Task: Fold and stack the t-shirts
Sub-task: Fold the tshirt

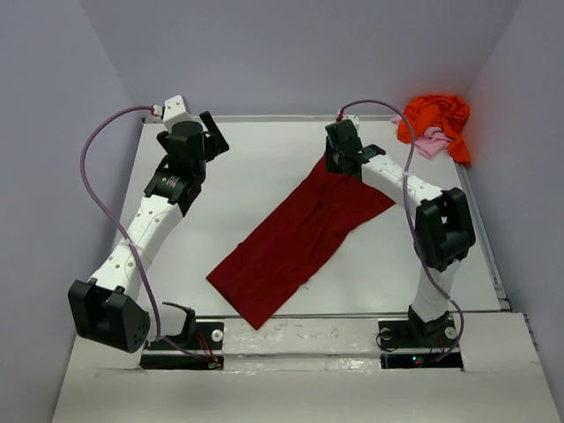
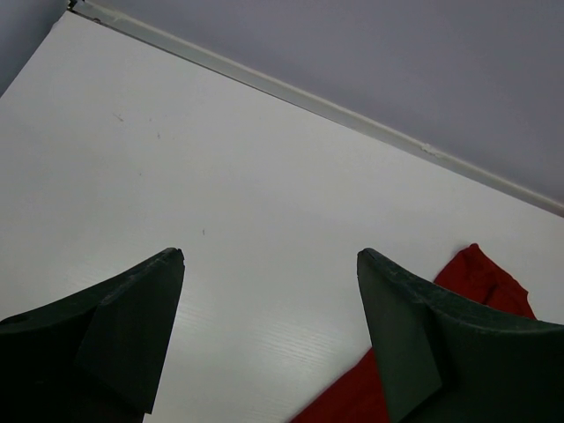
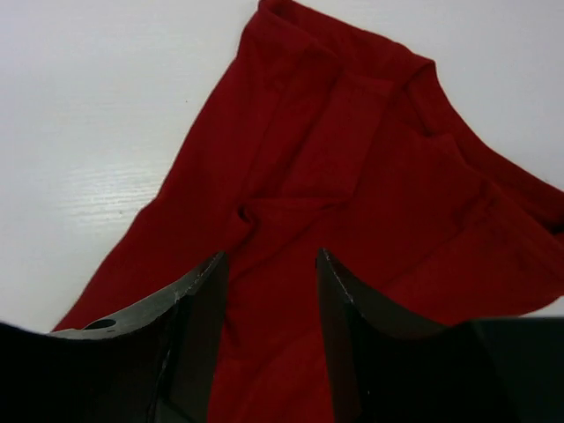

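Folding stands midway: right gripper [image 3: 271, 256] hovers part-open, empty, over crimson t-shirt's [image 1: 300, 233] far end; left gripper [image 2: 269, 254] gapes empty beside it; next, pinch that end.

In the top view, the far end of the dark red t-shirt [image 1: 300, 238] is covered by the right gripper [image 1: 335, 163], so contact with the cloth cannot be judged there. The pale pink t-shirt [image 1: 432, 144] is largely buried under the bright orange t-shirt [image 1: 434, 113], and its outline cannot be made out. In the left wrist view, only a corner of red cloth is seen, cut by the bottom edge and masked by the left gripper [image 2: 269, 256]. In the right wrist view, the cloth is cropped at the lower and right edges.
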Controlling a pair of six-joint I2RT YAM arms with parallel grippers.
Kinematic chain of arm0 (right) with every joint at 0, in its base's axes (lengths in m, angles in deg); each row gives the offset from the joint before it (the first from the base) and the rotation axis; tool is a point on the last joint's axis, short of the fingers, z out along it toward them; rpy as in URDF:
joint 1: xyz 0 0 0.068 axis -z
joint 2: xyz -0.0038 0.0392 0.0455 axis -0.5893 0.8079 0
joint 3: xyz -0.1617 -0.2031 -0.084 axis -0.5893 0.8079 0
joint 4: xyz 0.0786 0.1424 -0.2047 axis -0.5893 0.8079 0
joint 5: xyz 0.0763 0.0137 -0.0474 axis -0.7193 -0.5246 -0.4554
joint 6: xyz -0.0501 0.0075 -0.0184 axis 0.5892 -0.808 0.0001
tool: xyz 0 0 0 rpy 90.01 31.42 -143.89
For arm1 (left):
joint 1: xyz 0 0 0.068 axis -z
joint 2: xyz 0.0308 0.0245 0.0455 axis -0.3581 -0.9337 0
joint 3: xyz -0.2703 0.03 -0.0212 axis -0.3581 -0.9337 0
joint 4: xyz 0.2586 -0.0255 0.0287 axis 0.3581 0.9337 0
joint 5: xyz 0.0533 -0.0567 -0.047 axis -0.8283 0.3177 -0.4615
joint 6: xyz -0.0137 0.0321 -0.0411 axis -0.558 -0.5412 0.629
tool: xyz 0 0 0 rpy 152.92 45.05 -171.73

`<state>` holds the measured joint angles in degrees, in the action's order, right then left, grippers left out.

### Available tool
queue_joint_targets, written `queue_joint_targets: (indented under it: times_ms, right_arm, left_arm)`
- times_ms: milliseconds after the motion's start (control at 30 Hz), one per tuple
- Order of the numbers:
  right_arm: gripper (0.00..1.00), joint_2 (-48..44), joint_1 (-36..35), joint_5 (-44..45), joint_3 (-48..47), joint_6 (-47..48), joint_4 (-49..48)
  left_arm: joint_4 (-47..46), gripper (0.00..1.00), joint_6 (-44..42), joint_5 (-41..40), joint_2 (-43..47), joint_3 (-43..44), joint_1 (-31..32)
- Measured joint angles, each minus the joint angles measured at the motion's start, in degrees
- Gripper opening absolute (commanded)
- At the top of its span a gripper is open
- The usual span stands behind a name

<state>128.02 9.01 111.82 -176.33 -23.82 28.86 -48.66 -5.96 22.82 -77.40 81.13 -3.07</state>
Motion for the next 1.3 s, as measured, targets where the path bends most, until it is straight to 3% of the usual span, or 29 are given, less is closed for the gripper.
queue_joint_targets:
  times_ms: [333, 833, 1100, 1300]
  right_arm:
    - [0.51, -5.99, -1.27, 4.28, 7.45, -0.44, -0.28]
    - [0.5, 5.2, 6.12, 5.57, 11.04, -4.13, -0.48]
    - [0.5, 10.88, 7.58, 2.71, 2.89, -3.13, -1.07]
    - [0.5, 19.63, 8.52, -7.82, -9.9, 0.02, -1.95]
  left_arm:
    - [0.0, 0.89, -0.02, 0.59, 0.0, 0.0, 0.0]
    - [0.0, 0.89, -0.13, 0.57, 0.0, 0.0, 0.0]
    - [0.0, 0.89, -0.2, 0.55, 0.0, 0.0, 0.0]
    - [0.02, 0.89, -0.2, 0.57, 0.0, 0.0, 0.0]
